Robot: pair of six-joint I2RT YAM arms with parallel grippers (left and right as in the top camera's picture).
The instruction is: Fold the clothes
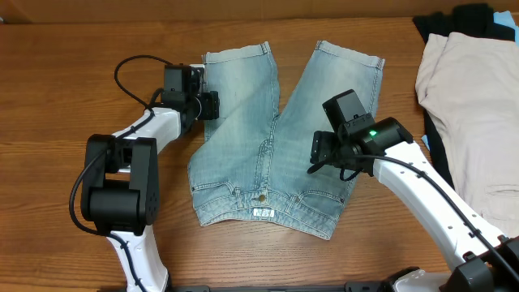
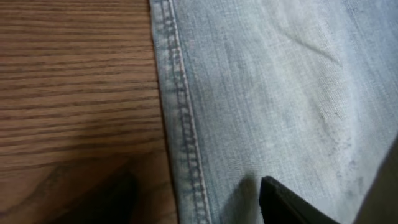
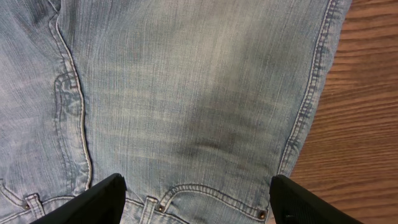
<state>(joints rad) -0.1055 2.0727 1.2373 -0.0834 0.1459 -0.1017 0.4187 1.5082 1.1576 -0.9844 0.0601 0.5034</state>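
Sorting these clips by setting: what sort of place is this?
Probably a robot lab workbench: left arm and right arm at a wood-grain table, denim shorts laid flat, spare garments piled aside.

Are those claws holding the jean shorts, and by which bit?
The right gripper holds nothing; it stands open over the shorts. The left gripper straddles one leg's outer side seam, but it does not grip it yet.

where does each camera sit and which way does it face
overhead: above, looking down at a slant on faded light-blue denim shorts spread on the wooden table; left gripper and right gripper show.
left wrist: on the left gripper, close over the shorts' stitched side seam and wood; both dark fingertips show.
right wrist: above the pocket; both dark fingers, wide apart.
shared: all see the shorts.
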